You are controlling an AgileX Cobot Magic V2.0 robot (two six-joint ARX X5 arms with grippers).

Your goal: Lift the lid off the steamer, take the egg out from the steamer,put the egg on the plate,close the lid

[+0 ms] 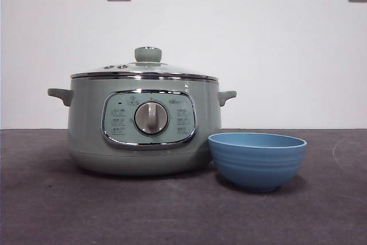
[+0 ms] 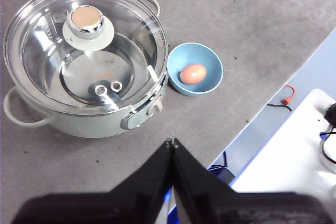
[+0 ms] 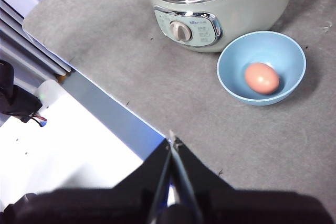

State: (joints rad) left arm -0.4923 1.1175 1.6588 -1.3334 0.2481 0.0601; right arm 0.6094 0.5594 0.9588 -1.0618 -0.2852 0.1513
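On the bench, the egg (image 2: 192, 73) lies in the plate (image 3: 231, 74), just beside the steamer (image 1: 92, 124), and the lid (image 2: 123, 32) sits seated on its rim. Both my left hand (image 2: 171, 142) and right hand (image 3: 172, 141) are pinched closed, holding nothing, well apart from everything. Judging the work finished, I'd simply keep clear and avoid nudging the plate.

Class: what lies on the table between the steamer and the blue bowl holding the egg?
Nothing: the left wrist view shows only a narrow strip of bare grey table between steamer and bowl.
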